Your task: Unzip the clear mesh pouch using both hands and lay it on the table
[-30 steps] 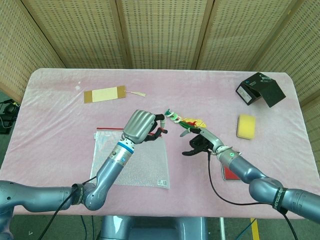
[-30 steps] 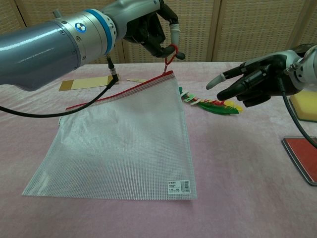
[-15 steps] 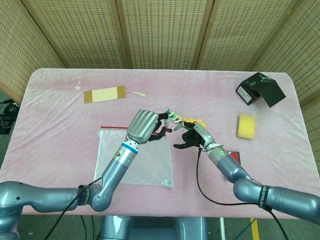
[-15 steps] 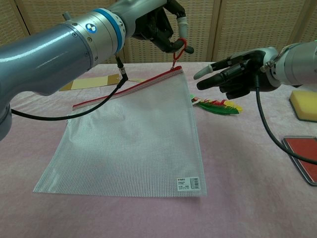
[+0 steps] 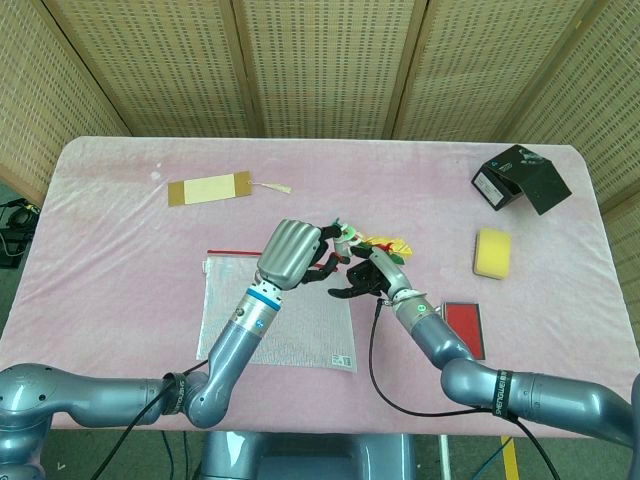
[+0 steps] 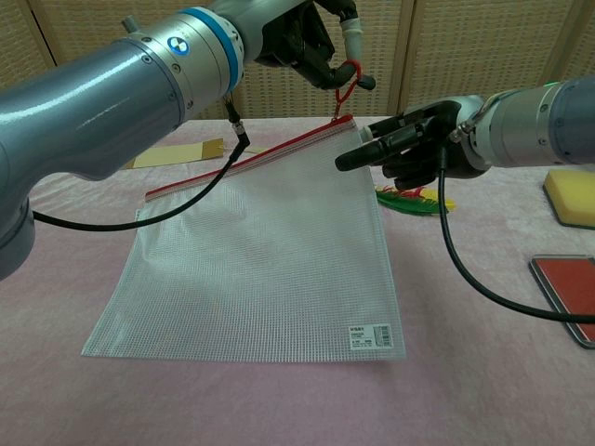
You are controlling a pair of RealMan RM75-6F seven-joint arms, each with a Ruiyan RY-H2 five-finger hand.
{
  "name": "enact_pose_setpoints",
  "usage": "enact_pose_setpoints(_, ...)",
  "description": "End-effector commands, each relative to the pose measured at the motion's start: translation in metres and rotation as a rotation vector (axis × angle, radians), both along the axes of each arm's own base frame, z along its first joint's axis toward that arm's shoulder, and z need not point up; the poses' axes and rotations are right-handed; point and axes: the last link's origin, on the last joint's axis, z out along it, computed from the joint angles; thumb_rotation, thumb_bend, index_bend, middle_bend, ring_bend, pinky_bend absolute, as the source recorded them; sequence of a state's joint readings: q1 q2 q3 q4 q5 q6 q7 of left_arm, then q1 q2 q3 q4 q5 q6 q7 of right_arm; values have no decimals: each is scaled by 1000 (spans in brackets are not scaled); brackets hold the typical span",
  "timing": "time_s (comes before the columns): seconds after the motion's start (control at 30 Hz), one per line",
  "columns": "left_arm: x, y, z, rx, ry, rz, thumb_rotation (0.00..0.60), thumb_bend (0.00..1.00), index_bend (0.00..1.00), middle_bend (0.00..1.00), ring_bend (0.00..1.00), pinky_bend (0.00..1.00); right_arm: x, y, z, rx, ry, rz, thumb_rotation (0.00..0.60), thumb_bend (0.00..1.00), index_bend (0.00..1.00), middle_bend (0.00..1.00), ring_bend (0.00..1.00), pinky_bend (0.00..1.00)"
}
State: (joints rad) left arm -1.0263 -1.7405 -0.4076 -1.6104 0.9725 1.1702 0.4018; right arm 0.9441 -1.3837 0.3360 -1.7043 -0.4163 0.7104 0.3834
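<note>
Overhead, pink tablecloth (image 5: 400, 180), wicker screens (image 5: 320, 60).

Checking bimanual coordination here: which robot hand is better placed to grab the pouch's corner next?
The right robot hand: open, fingers nearly at the pouch corner. The left robot hand holds the red zipper pull.

My two arms are smooth, rounded tubes in a glossy blue-grey metal. My left robot hand (image 5: 292, 253) has a ribbed, silver-grey back and black fingers (image 6: 299, 48), one of them capped in white. Just behind its wrist sit a bright blue ring, a white band and a small round blue-and-white badge. My right robot hand (image 6: 409, 149) is black, with a silver cuff and a tiny green light. A thin black cable trails from each wrist.
</note>
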Motion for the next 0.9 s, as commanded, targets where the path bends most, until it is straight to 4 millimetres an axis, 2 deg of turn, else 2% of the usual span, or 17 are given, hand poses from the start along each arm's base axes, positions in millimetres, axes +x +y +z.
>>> enact_pose_setpoints(0.03,1,-1,2,3,1,0,600,626,871,957,891,1000,2,-1,-1,-10,-7,-11,600,362,513,963,958,1000)
enact_pose_setpoints(0.3,0,-2,4,5,-3,1,600,626,871,957,891,1000,4,-1,-1,-5,-18,-21,600,537,546,963,958,1000)
enact_pose_setpoints(0.4,0,-2,4,6,1,0,600,626,871,957,891,1000,4,0,-1,2,-21,-19,600,562,563,964,958,1000)
enact_pose_setpoints(0.47,0,-1,3,6,3,2,600,626,871,957,891,1000,5,1,-1,8,-30,-22,600,619,595,967,959,1000)
enact_pose_setpoints(0.53,-1,-1,3,6,4,3,600,626,871,957,890,1000,7,2,-1,21,-55,-27,600,722,667,972,962,1000)
enact_pose_setpoints(0.6,-2,-1,2,5,4,5,600,626,871,957,891,1000,7,3,0,29,-73,-26,600,780,728,973,963,1000)
enact_pose_setpoints(0.9,-10,3,3,-11,-16,35,600,627,871,957,891,1000,6,7,7,19,-86,-2,600,817,756,973,963,1000)
